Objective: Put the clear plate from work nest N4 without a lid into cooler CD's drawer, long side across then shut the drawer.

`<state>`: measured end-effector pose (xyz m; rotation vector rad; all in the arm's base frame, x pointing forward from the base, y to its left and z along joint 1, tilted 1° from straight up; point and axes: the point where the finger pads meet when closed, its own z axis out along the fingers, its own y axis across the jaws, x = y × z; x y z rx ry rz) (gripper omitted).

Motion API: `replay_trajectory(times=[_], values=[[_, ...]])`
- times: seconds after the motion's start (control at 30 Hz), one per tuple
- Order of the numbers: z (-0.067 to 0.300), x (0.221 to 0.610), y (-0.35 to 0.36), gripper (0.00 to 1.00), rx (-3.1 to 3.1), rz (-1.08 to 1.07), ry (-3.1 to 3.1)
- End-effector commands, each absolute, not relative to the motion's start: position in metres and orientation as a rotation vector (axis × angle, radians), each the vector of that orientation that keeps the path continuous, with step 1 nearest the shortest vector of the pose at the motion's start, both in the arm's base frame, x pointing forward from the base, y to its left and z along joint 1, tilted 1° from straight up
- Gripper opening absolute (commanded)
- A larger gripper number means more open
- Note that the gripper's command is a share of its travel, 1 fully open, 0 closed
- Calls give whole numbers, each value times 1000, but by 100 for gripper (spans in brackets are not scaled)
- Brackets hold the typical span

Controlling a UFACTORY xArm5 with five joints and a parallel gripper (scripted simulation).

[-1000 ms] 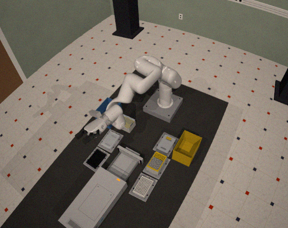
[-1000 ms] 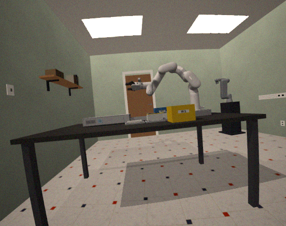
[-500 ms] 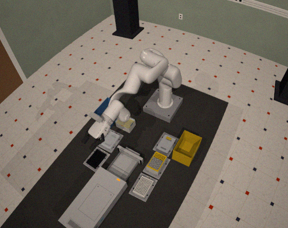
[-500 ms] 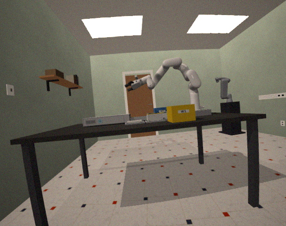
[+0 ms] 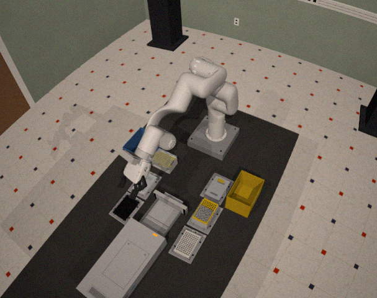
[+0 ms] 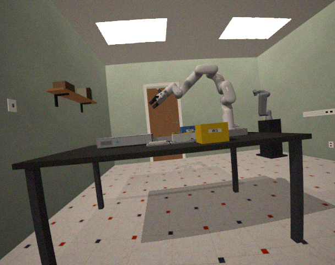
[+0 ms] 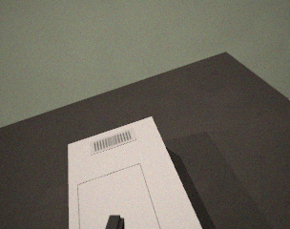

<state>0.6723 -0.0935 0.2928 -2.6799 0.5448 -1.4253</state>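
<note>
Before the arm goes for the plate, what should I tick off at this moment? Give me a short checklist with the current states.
1. Gripper open and holding nothing: ok.
2. Drawer of the cooler pulled out, lamp lit: ok.
3. Drawer floor free of plates: ok, as far as the top view shows.
4. Gripper well above the bench items, seen in the exterior view: ok.
5. Which nest is N4: cannot tell, no labels are readable.
6. Clear plate without a lid: cannot tell.
</note>
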Motion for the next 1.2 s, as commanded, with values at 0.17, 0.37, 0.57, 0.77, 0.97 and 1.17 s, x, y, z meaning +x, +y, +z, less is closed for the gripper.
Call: replay_trajectory(times=[0.17,0.37,0.57,0.77,0.97,1.17], values=[[284,649,-76,100,-2807,-1224,480],[276,627,-65,100,-2880,-1087,432],[272,617,-60,100,-2923,-998,399],[266,593,-50,100,-2965,-900,363],[262,576,-43,100,-3001,-805,326],[259,557,-36,100,-3033,-708,288]])
